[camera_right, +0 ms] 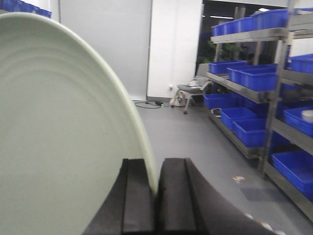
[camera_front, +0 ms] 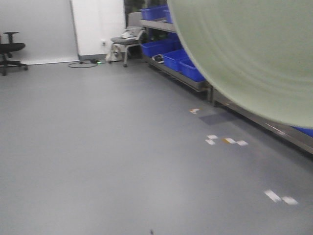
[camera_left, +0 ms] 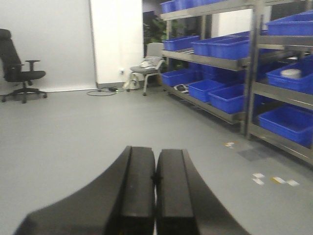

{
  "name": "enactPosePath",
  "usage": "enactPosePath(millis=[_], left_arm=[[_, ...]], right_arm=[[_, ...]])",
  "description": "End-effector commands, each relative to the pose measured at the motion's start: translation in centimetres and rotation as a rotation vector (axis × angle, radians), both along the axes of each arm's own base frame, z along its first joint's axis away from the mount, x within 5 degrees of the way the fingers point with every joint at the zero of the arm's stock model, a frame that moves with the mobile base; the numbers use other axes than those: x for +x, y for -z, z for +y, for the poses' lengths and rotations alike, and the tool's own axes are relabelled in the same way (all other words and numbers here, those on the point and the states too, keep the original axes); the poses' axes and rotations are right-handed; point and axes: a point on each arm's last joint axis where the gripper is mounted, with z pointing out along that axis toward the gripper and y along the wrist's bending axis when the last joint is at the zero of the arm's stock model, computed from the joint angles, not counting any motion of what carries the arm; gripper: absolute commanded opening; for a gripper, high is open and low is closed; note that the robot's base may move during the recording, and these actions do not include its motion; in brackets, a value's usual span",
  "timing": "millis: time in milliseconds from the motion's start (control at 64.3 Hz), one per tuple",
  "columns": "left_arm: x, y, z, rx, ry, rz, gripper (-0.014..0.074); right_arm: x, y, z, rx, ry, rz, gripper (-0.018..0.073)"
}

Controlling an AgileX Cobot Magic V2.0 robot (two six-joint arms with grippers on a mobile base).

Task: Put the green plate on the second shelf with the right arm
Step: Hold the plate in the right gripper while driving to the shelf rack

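The green plate [camera_right: 63,122], pale sage with faint rings, fills the left of the right wrist view, held on edge. My right gripper [camera_right: 155,192] is shut on its rim, the rim pinched between the two black fingers. The plate also fills the upper right of the front view [camera_front: 249,49], close to the camera, hiding most of the shelving behind it. My left gripper [camera_left: 155,178] is shut and empty, its fingers pressed together over the grey floor. Neither gripper shows in the front view.
Metal shelving [camera_left: 244,63] with blue bins [camera_left: 222,46] on several levels runs along the right. A grey chair [camera_front: 124,41] stands at the far end of the shelves. A black office chair [camera_front: 10,51] is at far left. A cable [camera_front: 83,63] lies by the white wall. Tape marks [camera_front: 227,141] dot the floor.
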Motion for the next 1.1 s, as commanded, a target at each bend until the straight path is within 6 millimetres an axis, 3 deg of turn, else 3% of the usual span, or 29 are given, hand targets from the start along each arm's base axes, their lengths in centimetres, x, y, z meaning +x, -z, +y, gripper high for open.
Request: enactPosePath(millis=[0, 1088], left_arm=[[-0.03, 0.58, -0.07, -0.013, 0.011, -0.057, 0.013], [-0.03, 0.58, -0.07, -0.013, 0.011, -0.057, 0.013]], right_arm=[[-0.47, -2.02, -0.05, 0.051, -0.013, -0.133, 0.0053], [-0.47, -2.02, -0.05, 0.051, -0.013, -0.133, 0.0053]])
